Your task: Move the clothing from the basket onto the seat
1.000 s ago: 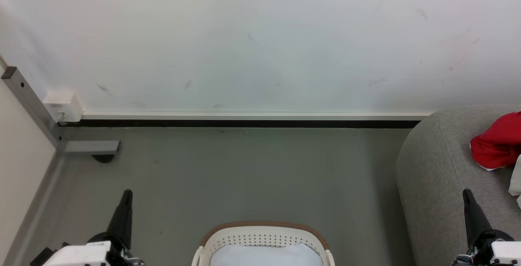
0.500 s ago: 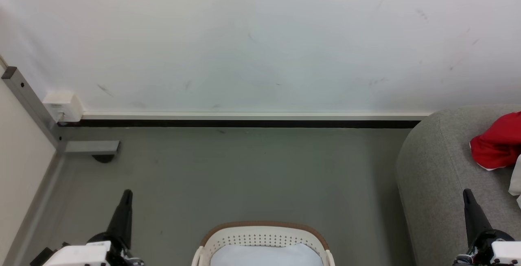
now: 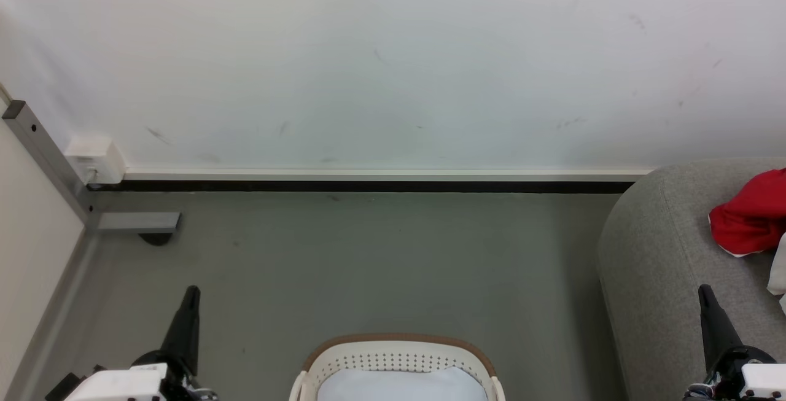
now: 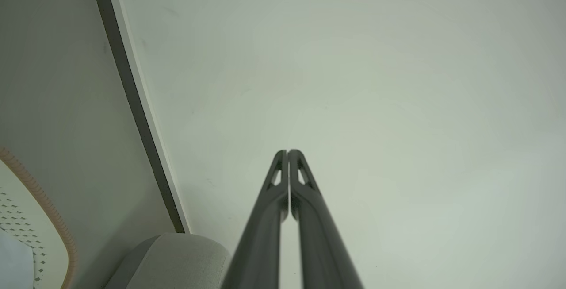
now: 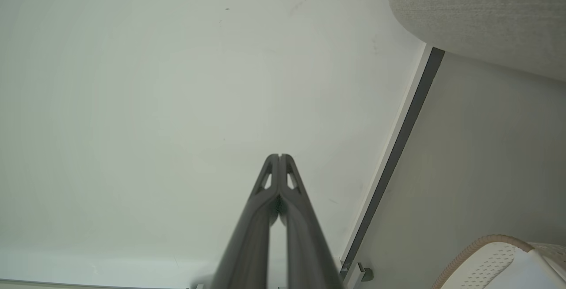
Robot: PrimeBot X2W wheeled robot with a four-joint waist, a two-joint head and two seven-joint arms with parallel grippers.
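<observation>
Holds the left fingers (image 3: 190, 303) clenched tip to tip on nothing at 7 o'clock in the head view, pointing to 12. Shows the basket (image 3: 399, 341) at 6 o'clock, a pale sheet (image 3: 396, 385) inside; cannot tell whether a garment. Finds the clothing (image 3: 746, 214) already on the seat (image 3: 651, 253) at 3 o'clock, red, a white piece (image 3: 778, 273) just beside. Holds the right fingers (image 3: 707, 303) clenched and empty at 5 o'clock, clothing at their 1 o'clock, so likely the nearer arm.

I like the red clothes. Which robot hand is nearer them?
The right gripper, by the grey seat where the red clothing lies; the left gripper is across the floor.
</observation>
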